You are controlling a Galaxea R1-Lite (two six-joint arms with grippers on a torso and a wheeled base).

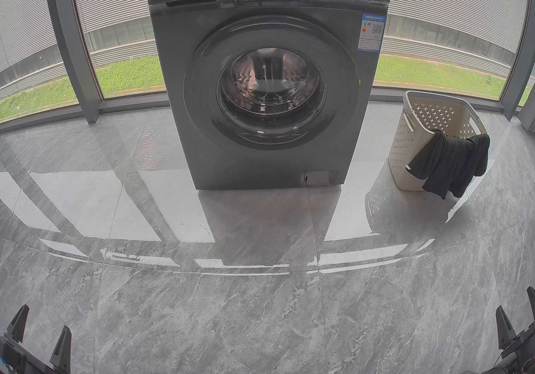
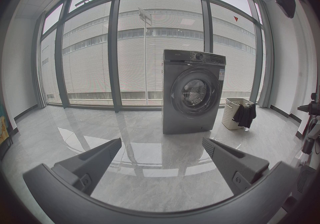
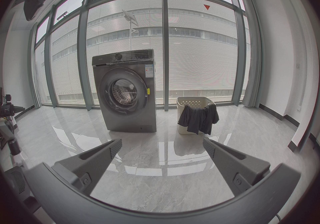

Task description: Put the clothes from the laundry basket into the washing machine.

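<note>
Since the dark garment (image 1: pixel 448 163) hangs over the laundry basket (image 1: pixel 402 149) rim and the washing machine (image 1: pixel 267 85) door looks shut, you've loaded nothing yet; your left end effector (image 2: pixel 160 141) and right end effector (image 3: pixel 161 141) gape wide, empty.

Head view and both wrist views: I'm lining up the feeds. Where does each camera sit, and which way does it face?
Head view: on the head, looking forward and down at the washing machine; left gripper and right gripper at the lower corners.
Left wrist view: on the left wrist, looking across the floor; own jaws open.
Right wrist view: same from the right wrist.
Shared: washing machine, laundry basket, dark garment.
</note>
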